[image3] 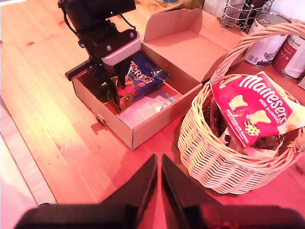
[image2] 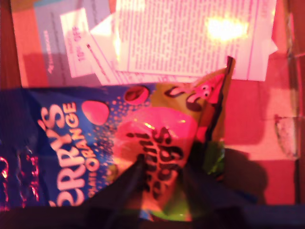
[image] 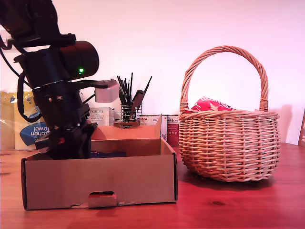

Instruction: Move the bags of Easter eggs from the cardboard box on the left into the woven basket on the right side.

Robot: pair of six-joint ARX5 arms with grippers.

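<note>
Wooden table [image3: 52, 109], cardboard box [image: 95, 181], woven basket [image: 228, 145], prob. tins [image3: 267, 36] behind.

Second gripper [image3: 158, 179]: black fingers nearly together, nothing between them, above bare table [image3: 43, 95].
First gripper [image3: 110, 86]: down inside cardboard box [image3: 143, 129], jaws at a green-edged packet [image3: 118, 99].
Blue Terry's bag [image3: 144, 76]: raised off box floor, beside papers [image3: 143, 107].
Woven basket [image3: 214, 157]: just beside box, holding red Maltesers bag [image3: 252, 112].
Tins [image3: 279, 45]: behind basket.

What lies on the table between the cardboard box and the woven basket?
Nothing: the exterior view shows only a narrow strip of bare table between the cardboard box and the woven basket; the second wrist view agrees.
</note>
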